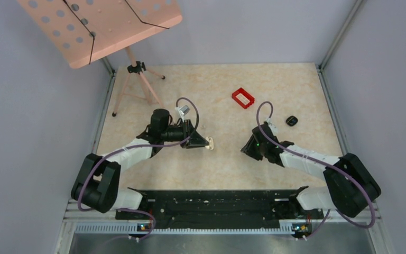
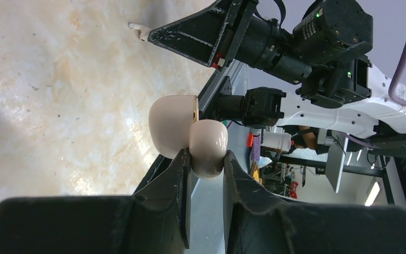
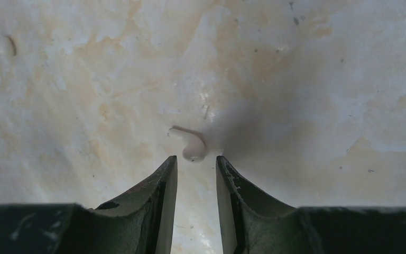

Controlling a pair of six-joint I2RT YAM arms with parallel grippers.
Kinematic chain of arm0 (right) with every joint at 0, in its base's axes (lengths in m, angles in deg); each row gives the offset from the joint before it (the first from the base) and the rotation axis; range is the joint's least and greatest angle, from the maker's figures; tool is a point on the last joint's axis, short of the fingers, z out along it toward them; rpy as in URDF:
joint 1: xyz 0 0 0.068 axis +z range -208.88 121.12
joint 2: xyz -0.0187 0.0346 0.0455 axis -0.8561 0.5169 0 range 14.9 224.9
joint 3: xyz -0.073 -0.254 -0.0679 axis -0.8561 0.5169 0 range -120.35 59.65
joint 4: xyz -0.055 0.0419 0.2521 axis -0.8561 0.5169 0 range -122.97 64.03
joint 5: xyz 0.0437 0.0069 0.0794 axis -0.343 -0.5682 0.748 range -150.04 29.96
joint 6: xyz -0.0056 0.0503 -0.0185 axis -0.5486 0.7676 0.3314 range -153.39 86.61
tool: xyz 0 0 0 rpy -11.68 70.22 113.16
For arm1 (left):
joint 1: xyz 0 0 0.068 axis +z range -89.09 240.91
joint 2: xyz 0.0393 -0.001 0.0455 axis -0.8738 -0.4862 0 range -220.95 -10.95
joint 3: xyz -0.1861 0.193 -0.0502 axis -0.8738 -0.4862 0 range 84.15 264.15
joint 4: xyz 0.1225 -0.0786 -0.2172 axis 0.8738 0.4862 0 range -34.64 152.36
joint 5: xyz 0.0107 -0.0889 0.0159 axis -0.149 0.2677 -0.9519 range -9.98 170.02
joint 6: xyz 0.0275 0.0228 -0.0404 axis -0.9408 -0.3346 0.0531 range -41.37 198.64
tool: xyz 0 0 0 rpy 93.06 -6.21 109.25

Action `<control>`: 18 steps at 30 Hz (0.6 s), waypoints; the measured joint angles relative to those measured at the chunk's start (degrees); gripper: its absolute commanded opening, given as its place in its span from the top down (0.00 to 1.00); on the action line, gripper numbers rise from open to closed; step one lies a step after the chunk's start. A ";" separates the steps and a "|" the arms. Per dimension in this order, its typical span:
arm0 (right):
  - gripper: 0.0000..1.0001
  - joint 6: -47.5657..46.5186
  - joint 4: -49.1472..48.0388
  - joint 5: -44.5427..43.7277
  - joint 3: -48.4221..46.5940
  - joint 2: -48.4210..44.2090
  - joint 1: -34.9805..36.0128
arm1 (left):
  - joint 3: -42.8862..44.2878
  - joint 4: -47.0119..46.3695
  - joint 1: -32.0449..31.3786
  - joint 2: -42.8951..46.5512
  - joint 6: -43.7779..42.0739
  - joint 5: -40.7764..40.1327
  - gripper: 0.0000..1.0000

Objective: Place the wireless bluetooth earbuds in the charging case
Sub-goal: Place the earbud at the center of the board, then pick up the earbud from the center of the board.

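Note:
My left gripper (image 2: 207, 156) is shut on the charging case (image 2: 207, 143), a pale cream rounded shell hinged open, its lid (image 2: 172, 124) swung to the left. It holds the case (image 1: 210, 144) well above the table's middle. One of the earbuds (image 3: 193, 148), tiny, white and with a thin stem, lies on the table just beyond the tips of my right gripper (image 3: 195, 161), which is open with nothing between its fingers. In the left wrist view the same earbud (image 2: 139, 30) shows beside the right gripper's tip. The right gripper (image 1: 246, 151) points down at the table, right of the case.
A red rectangular tray (image 1: 243, 98) sits at the back centre. A small glossy black pebble-shaped box (image 1: 292, 121) lies right of it. A pink music stand (image 1: 132, 79) on a tripod stands at the back left. Grey walls enclose the marbled tabletop (image 1: 217, 169).

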 measured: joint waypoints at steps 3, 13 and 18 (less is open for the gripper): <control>0.68 1.88 0.37 -0.07 -0.52 2.62 0.00 | 0.00 1.79 0.59 0.00 -0.96 0.00 1.00; 0.71 3.06 0.76 -0.59 -3.87 6.47 0.28 | 0.00 4.50 1.16 1.03 -2.47 -0.39 1.00; 0.72 2.36 3.82 -3.10 -6.88 8.61 2.01 | 0.02 4.68 1.25 1.03 -2.49 -0.39 1.00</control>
